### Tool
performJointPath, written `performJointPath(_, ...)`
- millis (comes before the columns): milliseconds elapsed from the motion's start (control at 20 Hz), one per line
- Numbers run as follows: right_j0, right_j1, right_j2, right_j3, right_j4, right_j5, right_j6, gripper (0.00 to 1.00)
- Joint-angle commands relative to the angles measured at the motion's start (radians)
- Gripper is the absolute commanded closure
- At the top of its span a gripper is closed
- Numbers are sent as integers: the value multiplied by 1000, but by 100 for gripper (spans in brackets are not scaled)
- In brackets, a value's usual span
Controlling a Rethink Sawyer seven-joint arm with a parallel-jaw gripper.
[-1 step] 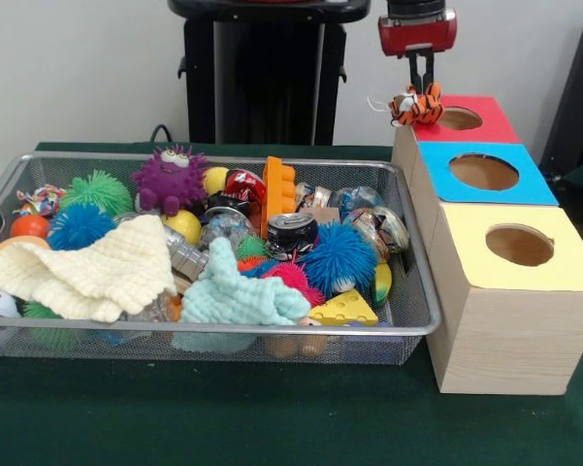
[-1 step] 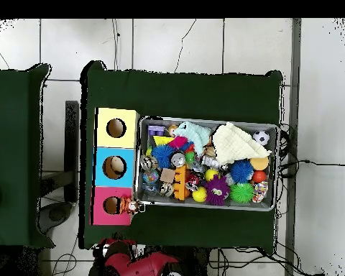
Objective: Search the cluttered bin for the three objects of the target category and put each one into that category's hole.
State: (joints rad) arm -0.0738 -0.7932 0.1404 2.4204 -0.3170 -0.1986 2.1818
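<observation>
The small orange-and-black striped plush tiger (image 1: 416, 105) hangs pinched in the hand (image 1: 422, 89) at the near edge of the red-topped box (image 1: 485, 131), just beside its round hole (image 1: 460, 118) and not yet dropped in. You cannot see what the hole already contains, so you cannot count earlier deliveries; judge this delivery nearly complete, with the wire mesh bin (image 1: 422, 320) of mixed toys perhaps still to search.
</observation>
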Motion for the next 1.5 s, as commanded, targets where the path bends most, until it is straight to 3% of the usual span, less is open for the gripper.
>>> performJointPath(50, 40, 2, 71, -20, 109, -61, 238, 100)
performJointPath(200, 74, -5, 50, -9, 137, -77, 243, 100)
performJointPath(650, 12, -1, 28, -16, 77, -54, 155, 100)
performJointPath(800, -90, -100, 76, 21, 33, 68, 94, 100)
performJointPath(1000, -203, -212, 166, 59, 34, 204, 33, 100)
performJointPath(1350, -292, -231, 227, 48, 11, 265, -19, 100)
performJointPath(1500, -331, -277, 263, 56, 14, 310, -41, 100)
